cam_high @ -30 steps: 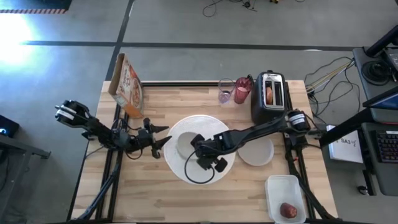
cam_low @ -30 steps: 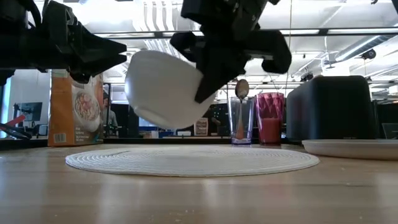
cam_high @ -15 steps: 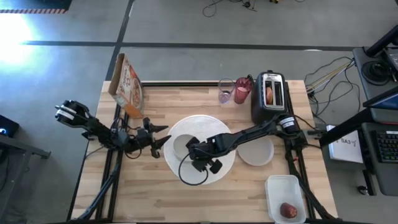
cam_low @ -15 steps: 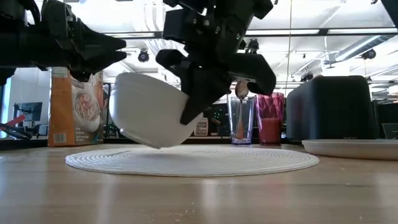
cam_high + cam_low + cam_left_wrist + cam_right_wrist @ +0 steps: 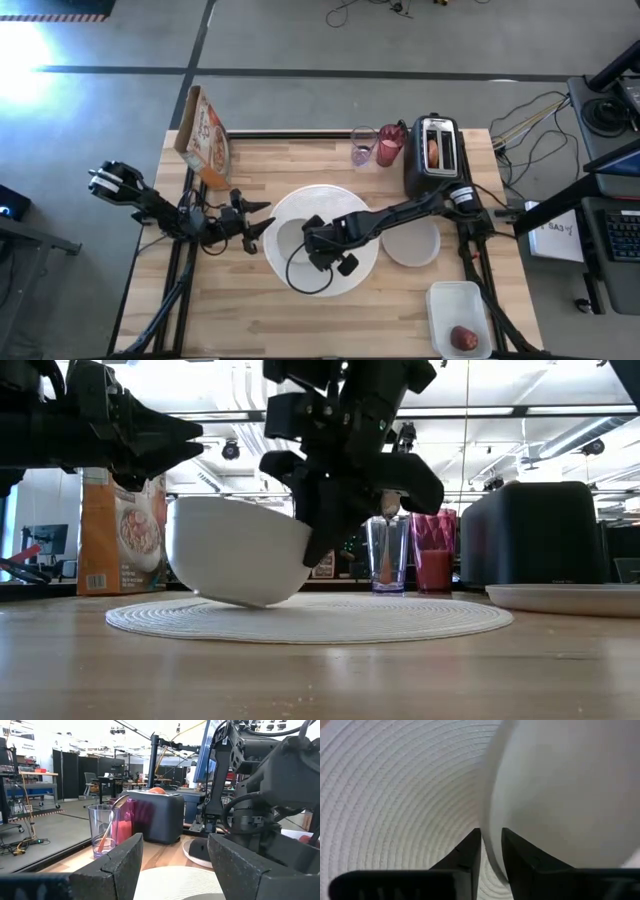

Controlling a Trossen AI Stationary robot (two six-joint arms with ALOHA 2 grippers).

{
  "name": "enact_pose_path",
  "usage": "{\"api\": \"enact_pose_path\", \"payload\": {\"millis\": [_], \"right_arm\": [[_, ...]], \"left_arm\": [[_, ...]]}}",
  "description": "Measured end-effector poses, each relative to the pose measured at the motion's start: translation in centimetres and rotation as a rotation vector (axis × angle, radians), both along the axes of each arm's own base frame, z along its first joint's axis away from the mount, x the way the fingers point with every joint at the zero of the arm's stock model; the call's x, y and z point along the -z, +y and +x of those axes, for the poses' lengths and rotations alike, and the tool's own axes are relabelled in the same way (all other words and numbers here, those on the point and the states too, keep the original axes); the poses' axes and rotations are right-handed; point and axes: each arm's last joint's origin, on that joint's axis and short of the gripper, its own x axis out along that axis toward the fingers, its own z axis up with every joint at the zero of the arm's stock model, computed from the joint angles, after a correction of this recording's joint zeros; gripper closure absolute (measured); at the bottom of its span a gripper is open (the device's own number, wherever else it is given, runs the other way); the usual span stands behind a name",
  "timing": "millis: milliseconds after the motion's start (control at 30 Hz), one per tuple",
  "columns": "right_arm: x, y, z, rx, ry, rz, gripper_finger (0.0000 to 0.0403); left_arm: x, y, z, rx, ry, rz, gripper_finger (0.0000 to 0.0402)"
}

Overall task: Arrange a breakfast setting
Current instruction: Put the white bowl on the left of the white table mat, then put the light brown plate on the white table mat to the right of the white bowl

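My right gripper (image 5: 312, 238) fingers opening at rim of small white bowl (image 5: 238, 550), bowl tilted, touching large round white mat (image 5: 400, 618) below my fingers, my left gripper (image 5: 262, 220) fingers spread, just beside mat, above surface (image 5: 230, 300).

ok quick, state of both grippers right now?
Left gripper: open, empty, waiting beside the round white mat.
Right gripper: opening at the white bowl rim, over the mat.

A wooden table (image 5: 230, 310) carries a round white mat (image 5: 350, 205) at its middle, a grey plate (image 5: 420, 245) beside it, a cereal box (image 5: 205, 130), a clear glass (image 5: 362, 146), a pink tumbler (image 5: 390, 145), a black toaster (image 5: 432, 155) and a clear container (image 5: 458, 318).
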Motion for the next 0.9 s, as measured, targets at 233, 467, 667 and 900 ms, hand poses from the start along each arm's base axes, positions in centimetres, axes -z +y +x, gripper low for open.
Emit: {"api": "enact_pose_path", "payload": {"millis": [233, 467, 667, 900], "right_arm": [[-3.3, -0.2, -0.1, 0.065, -0.063, 0.003, 0.0301], [-7.0, -0.3, -0.6, 0.181, -0.073, 0.044, 0.028], [-8.4, -0.7, -2.8, 0.419, 0.039, 0.119, 0.0278], [-8.6, -1.7, -6.0, 0.942, 0.256, 0.164, 0.028]], "left_arm": [[0.0, 0.0, 0.0, 0.001, 0.0, 0.0, 0.0193], [0.0, 0.0, 0.0, 0.001, 0.005, 0.003, 0.0193], [0.1, 0.0, 0.0, 0.001, 0.012, 0.005, 0.0193], [0.1, 0.0, 0.0, 0.001, 0.015, 0.006, 0.0193]]}}
